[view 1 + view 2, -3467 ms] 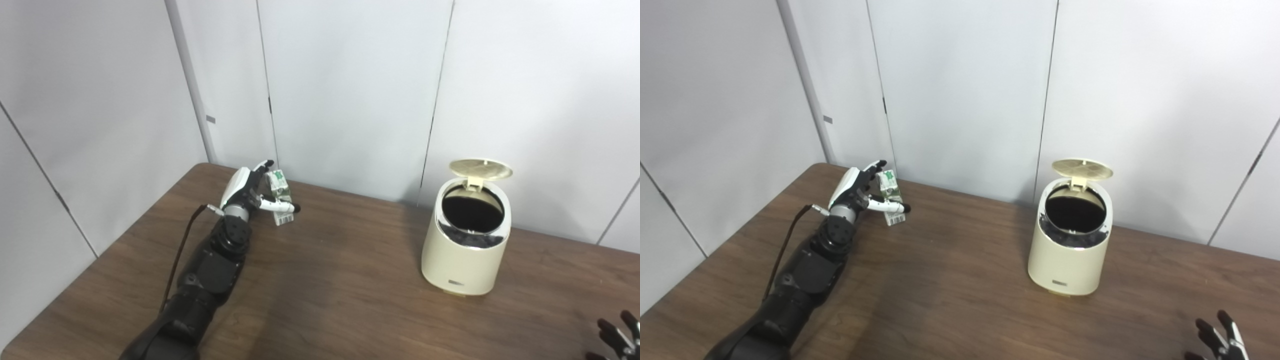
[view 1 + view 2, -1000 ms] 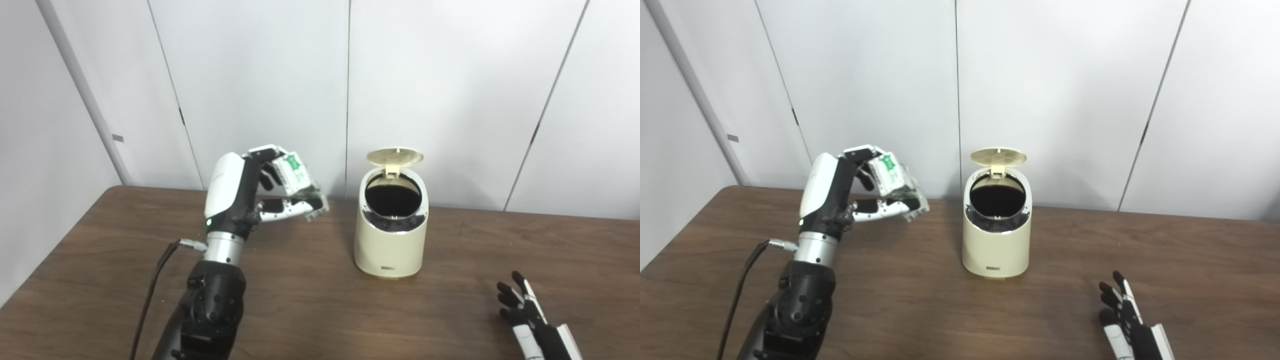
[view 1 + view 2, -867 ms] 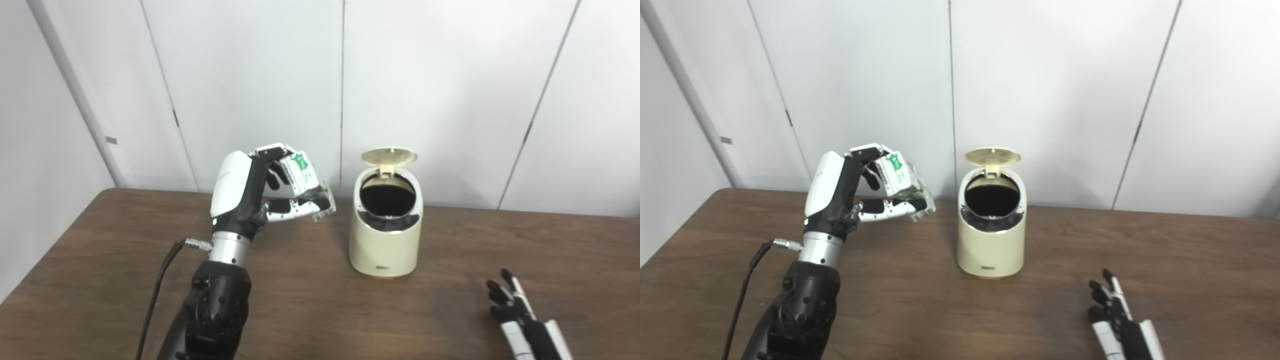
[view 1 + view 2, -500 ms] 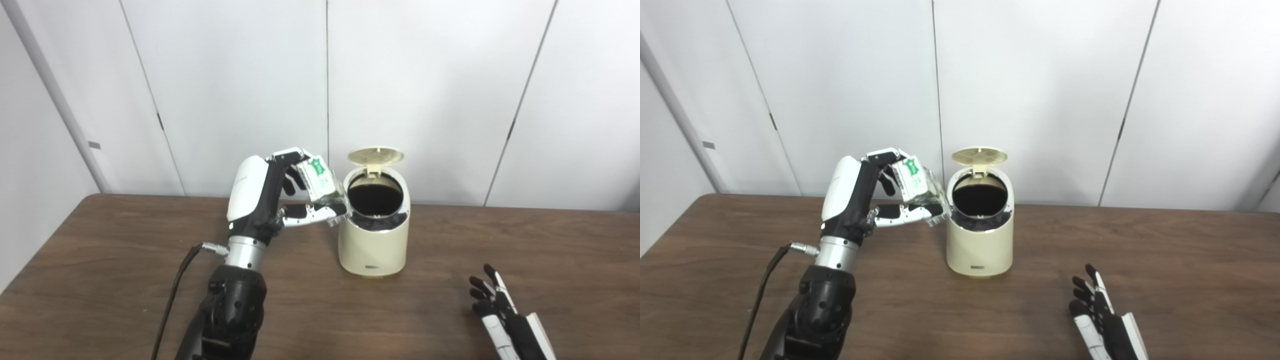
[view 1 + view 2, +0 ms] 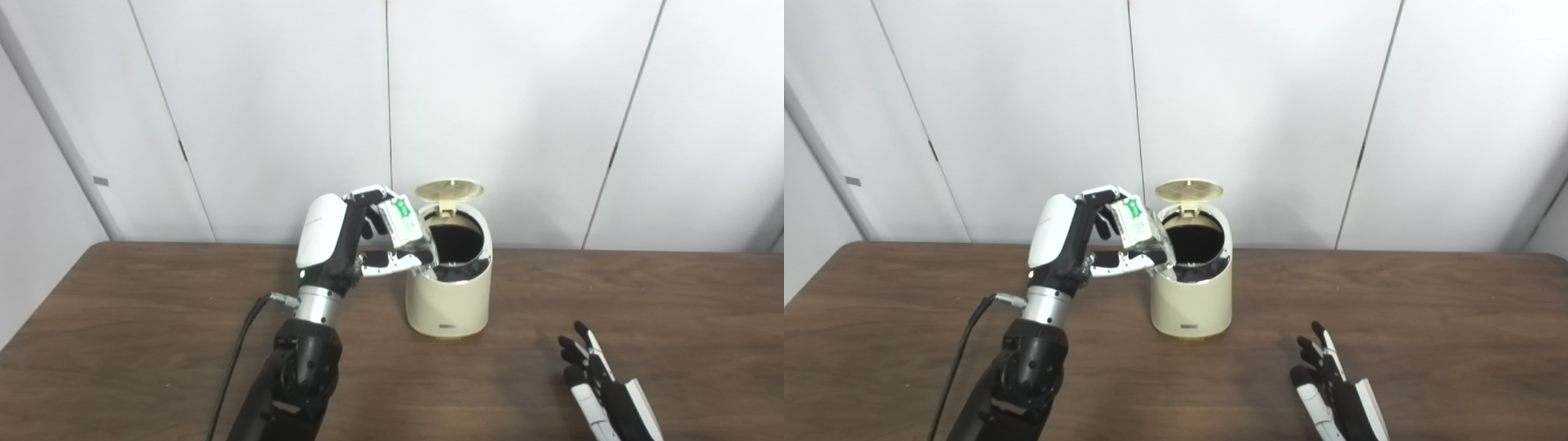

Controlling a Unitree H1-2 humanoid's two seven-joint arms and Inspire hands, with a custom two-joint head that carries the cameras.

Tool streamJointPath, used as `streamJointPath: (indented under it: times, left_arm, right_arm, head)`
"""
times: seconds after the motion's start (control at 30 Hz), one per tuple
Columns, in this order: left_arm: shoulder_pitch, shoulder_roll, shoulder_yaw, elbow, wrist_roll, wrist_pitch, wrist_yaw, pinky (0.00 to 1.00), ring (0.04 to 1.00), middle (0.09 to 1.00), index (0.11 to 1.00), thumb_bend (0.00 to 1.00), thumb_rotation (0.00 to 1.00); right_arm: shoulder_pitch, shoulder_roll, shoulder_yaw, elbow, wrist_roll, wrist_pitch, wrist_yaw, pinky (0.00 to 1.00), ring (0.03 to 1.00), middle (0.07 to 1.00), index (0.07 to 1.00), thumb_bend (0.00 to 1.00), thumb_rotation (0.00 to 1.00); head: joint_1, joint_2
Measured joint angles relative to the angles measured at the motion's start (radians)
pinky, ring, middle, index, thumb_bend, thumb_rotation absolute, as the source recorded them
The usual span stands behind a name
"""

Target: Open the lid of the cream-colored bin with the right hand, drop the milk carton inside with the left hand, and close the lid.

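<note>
Cable [image 5: 236,361] trails down along the black forearm at the left, running from a plug at the silver wrist toward the bottom edge. Above that wrist the left hand [image 5: 343,239] is raised off the table [image 5: 122,343], its white back turned leftward, fingers [image 5: 367,195] curled over the top of the milk carton [image 5: 407,225] and thumb [image 5: 392,264] pressed along its underside, so the carton is firmly gripped. It is a small white pack with green print, tilted with its lower end leaning to the right. That lower end hangs at the left rim of the cream-colored bin [image 5: 450,300], overlapping the edge of the dark mouth; whether it touches the rim I cannot tell from here.

Just right of the hand, the bin stands upright on the brown wooden table, near the back edge and close to the white panelled wall [image 5: 520,110]. Its round lid [image 5: 449,189] is up, hinged at the back and held roughly level above the opening, and the inside looks black. A small label sits low on the front.

Further right and nearer the front edge, well apart from the bin, the right hand [image 5: 1329,383] lies low at the table, palm side facing left, fingers spread and straight, holding nothing.
</note>
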Motion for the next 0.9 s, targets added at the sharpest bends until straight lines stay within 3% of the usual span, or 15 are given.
streamJointPath:
  times: [0.3,0.73,0.9]
  left_arm:
    - [-0.067,-0.012,-0.006,0.157,0.012,-0.078,0.077,0.33,0.408,0.556,0.498,0.47,0.0]
    - [-0.117,-0.052,0.0,0.238,-0.025,-0.111,0.111,0.4,0.402,0.533,0.503,0.47,0.0]
    - [-0.126,-0.062,-0.012,0.294,-0.009,-0.114,0.153,0.32,0.398,0.539,0.515,0.47,0.0]
  right_arm:
    - [-0.001,0.001,0.006,0.0,-0.019,0.0,-0.002,0.88,0.903,0.902,0.999,0.6,1.0]
    - [-0.005,0.011,0.01,0.008,-0.04,0.0,-0.009,0.91,0.909,0.9,0.996,0.61,1.0]
    - [-0.008,0.015,0.01,0.013,-0.044,0.0,-0.012,0.9,0.915,0.907,1.0,0.57,1.0]
  head:
    - [-0.006,-0.005]
    - [-0.009,-0.014]
    - [-0.011,-0.014]
